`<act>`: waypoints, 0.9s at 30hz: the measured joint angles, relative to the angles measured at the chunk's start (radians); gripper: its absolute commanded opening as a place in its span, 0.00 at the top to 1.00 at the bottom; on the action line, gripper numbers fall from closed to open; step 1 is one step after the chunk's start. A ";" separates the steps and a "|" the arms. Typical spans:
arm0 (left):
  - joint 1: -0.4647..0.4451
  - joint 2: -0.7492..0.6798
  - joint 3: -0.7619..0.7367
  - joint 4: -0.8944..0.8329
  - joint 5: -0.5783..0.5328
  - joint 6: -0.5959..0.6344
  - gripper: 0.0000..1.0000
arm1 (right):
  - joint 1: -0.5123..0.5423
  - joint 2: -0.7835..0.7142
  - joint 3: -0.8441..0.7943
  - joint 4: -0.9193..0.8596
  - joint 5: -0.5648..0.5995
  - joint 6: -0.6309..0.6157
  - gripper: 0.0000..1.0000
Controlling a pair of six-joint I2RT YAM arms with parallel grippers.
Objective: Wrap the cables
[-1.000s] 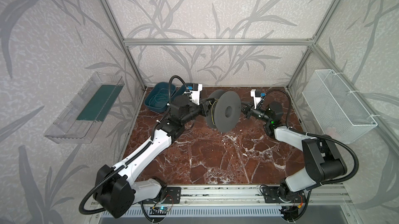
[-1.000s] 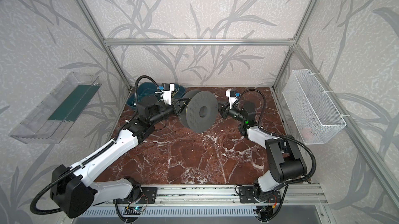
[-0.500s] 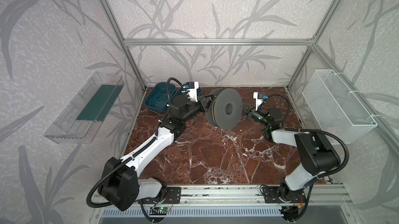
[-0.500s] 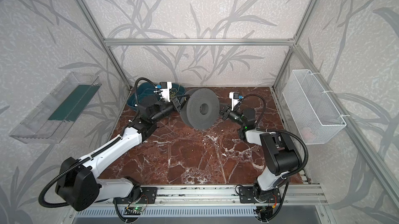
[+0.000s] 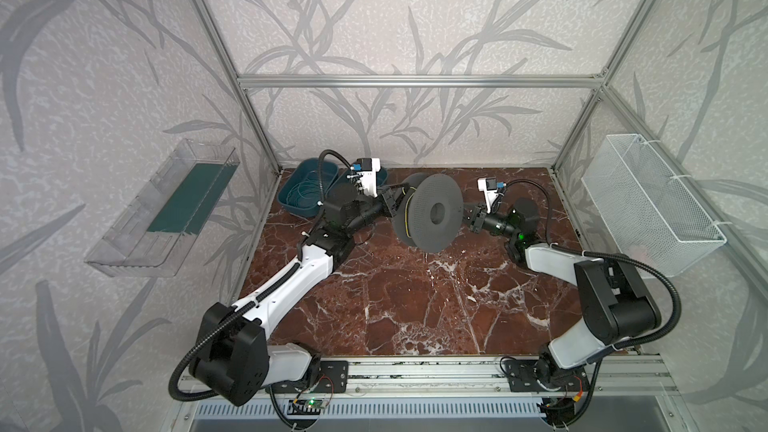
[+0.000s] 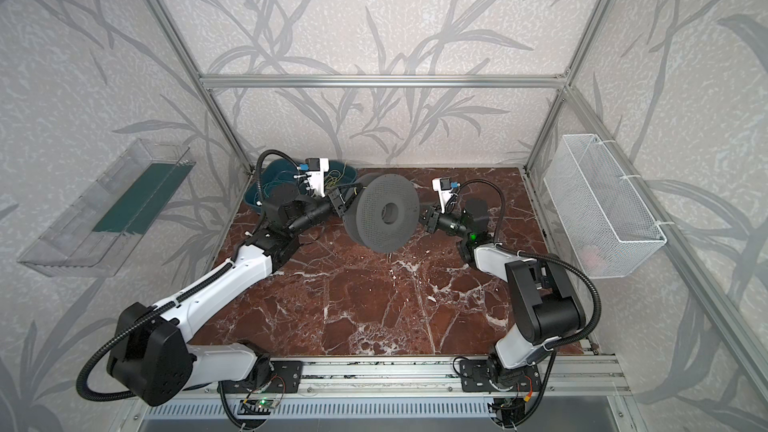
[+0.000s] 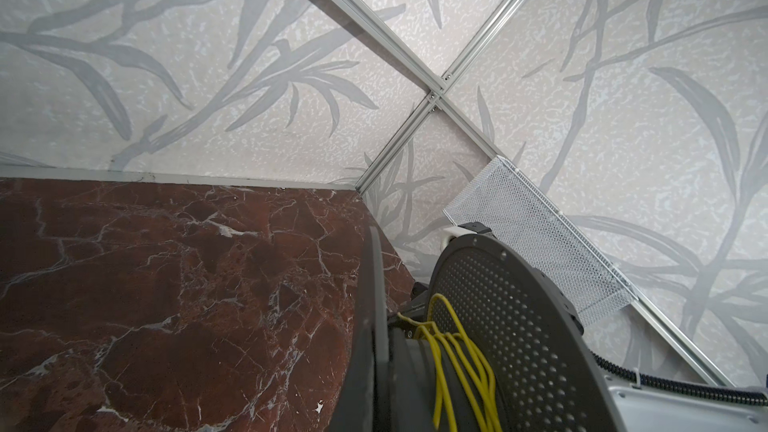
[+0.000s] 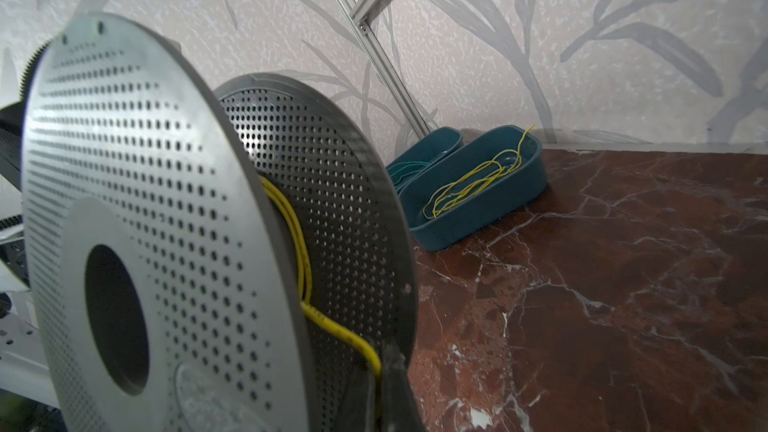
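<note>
The left gripper (image 5: 390, 202) is closed tight on the rim of the spool's (image 5: 428, 195) near flange, though its fingertips are cut off in its wrist view. The right gripper (image 5: 468, 217) is pinched shut on a strand of the cables (image 8: 332, 324) at the opposite rim, where only one dark, blurred finger (image 8: 392, 388) shows. The spool is held up clear of the table (image 5: 415, 305). The spool is matte grey, with two round perforated flanges and a holed hub. Thin yellow loops cross on the hub, and more lie loose in a teal bin (image 8: 478, 222) by the back wall. The table is veined red-brown marble.
</note>
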 measured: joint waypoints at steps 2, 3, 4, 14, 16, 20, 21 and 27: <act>0.004 -0.004 0.000 0.002 0.021 0.016 1.00 | -0.001 -0.032 0.023 -0.105 -0.003 -0.047 0.91; 0.005 -0.008 0.000 0.003 0.028 0.024 1.00 | -0.001 -0.050 0.043 -0.166 -0.003 -0.074 0.87; 0.006 -0.013 0.000 0.008 0.034 0.032 1.00 | -0.001 -0.062 0.058 -0.214 0.000 -0.095 0.84; 0.011 -0.035 0.003 0.163 0.069 0.024 1.00 | -0.001 -0.097 0.144 -0.604 0.051 -0.243 0.62; 0.011 -0.044 0.003 0.183 0.069 0.026 1.00 | -0.004 -0.097 0.146 -0.651 0.063 -0.253 0.61; 0.011 -0.053 0.003 0.187 0.071 0.034 1.00 | -0.006 -0.098 0.159 -0.715 0.093 -0.271 0.60; 0.011 -0.053 0.003 0.187 0.069 0.036 1.00 | -0.007 -0.098 0.161 -0.726 0.102 -0.274 0.60; 0.015 -0.062 -0.051 0.193 0.048 0.033 1.00 | -0.056 -0.141 0.157 -0.793 0.202 -0.233 0.55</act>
